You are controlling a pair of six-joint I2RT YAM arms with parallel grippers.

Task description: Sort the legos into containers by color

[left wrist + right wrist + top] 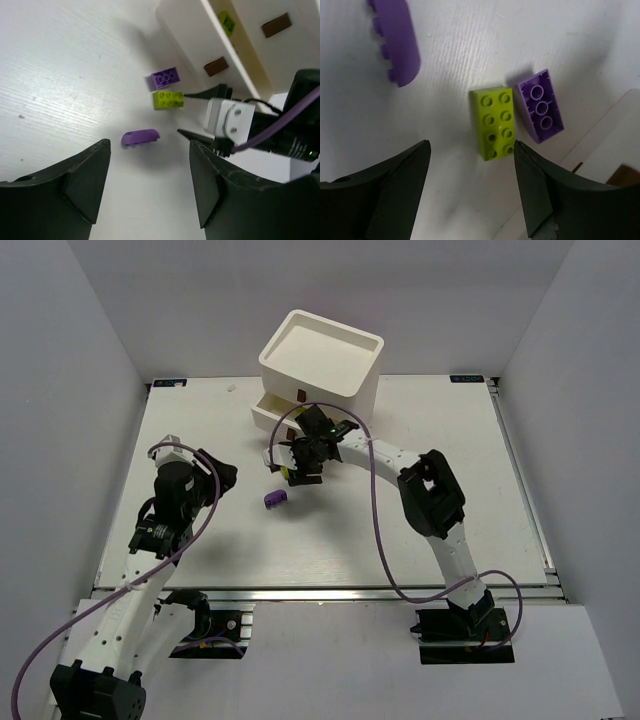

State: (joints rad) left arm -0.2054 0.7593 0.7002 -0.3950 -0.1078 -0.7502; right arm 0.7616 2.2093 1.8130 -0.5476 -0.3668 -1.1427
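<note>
A lime lego (495, 122) lies studs up on the table beside a purple lego (541, 106) lying hollow side up. A purple curved lego (395, 40) lies apart from them. My right gripper (472, 185) is open and empty, hovering just above the lime lego near the white drawer chest (320, 352). My left gripper (150, 185) is open and empty, above the table short of the curved purple lego (140, 137). The left wrist view also shows the lime lego (168, 99), the purple lego (165, 78) and the right gripper (182, 113).
The chest's bottom drawer (270, 412) is pulled out toward the legos. A lime lego (227, 21) lies inside an open drawer. Brown pulls (216, 66) mark the drawer fronts. The right arm's purple cable (378, 520) loops over the table.
</note>
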